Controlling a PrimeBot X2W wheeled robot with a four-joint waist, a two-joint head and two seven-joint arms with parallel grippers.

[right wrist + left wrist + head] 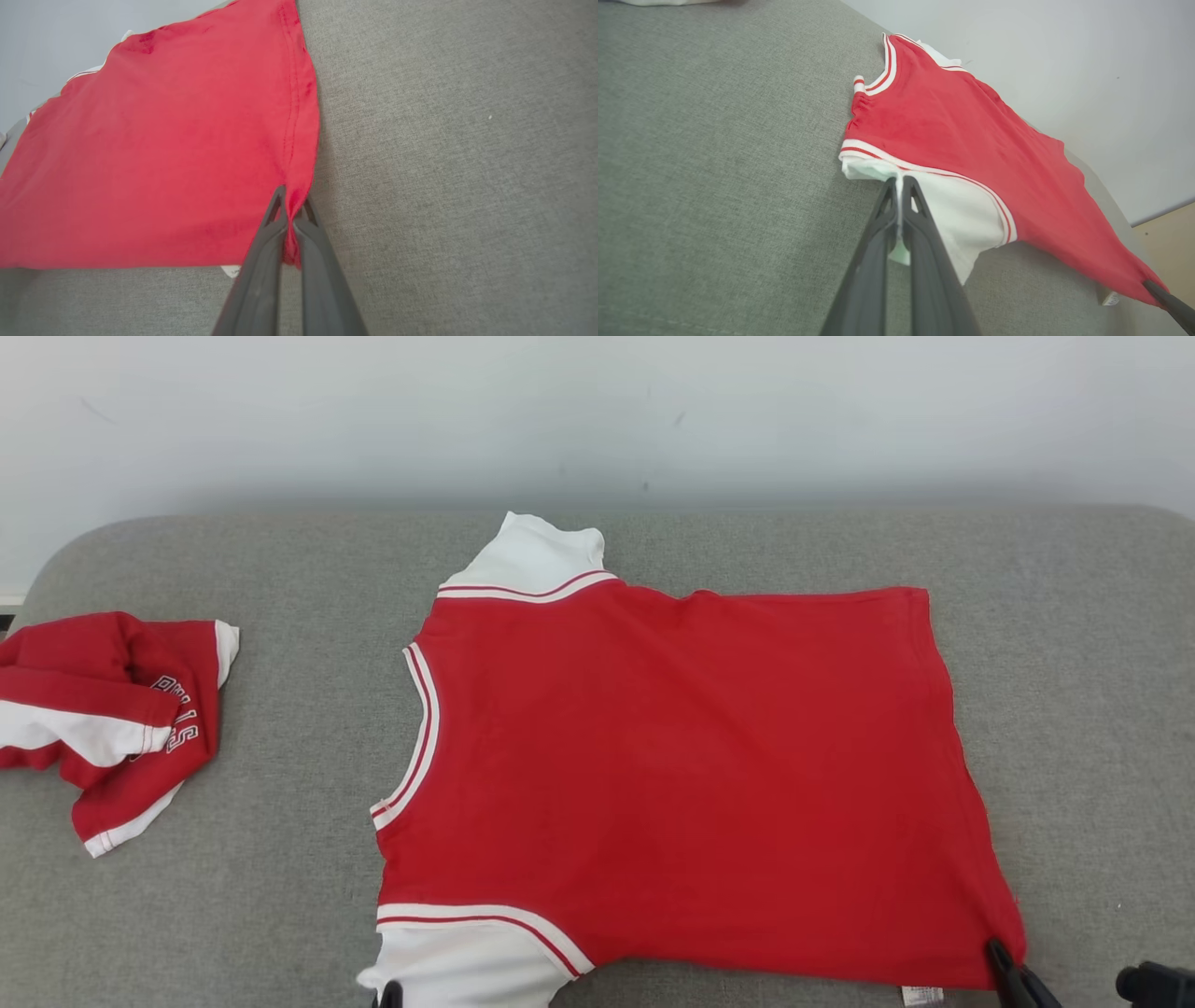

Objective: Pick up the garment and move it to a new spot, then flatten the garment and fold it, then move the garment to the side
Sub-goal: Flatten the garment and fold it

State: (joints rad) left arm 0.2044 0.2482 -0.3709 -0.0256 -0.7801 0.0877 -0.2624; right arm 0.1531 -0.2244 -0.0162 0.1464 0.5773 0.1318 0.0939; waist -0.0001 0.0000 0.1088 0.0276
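Grey woven upholstery (233, 915) covers the whole foreground, with a plain white wall (597, 420) behind it. The red garment (672, 765) lies spread out flat on it, about in the middle and a bit to the robot's right. The neck opening points to the robot's left, the hem to its right, and there's one white sleeve at the far edge and one at the near edge.

Both hands are clamped on cloth. The left gripper (899, 183) has its two dark fingers pressed together on the edge of the near white sleeve (957, 210) – you can see a thin strip of white fabric squeezed between them. The right gripper (292, 205) is pinched tight on the near hem corner (302, 179), and the red cloth puckers right where the fingers bite. From the head view, both grips sit low at the near edge of the shirt, well apart from each other.

As for writing, a small white tag (922, 995) pokes out from under the hem just beside the right gripper, but the print is too small to read. Off to the robot's left, well apart, is a second red-and-white garment (112, 719) in a crumpled heap. It has white-outlined lettering (182, 714) on it – the folds cut the letters up, so I can't make out a word
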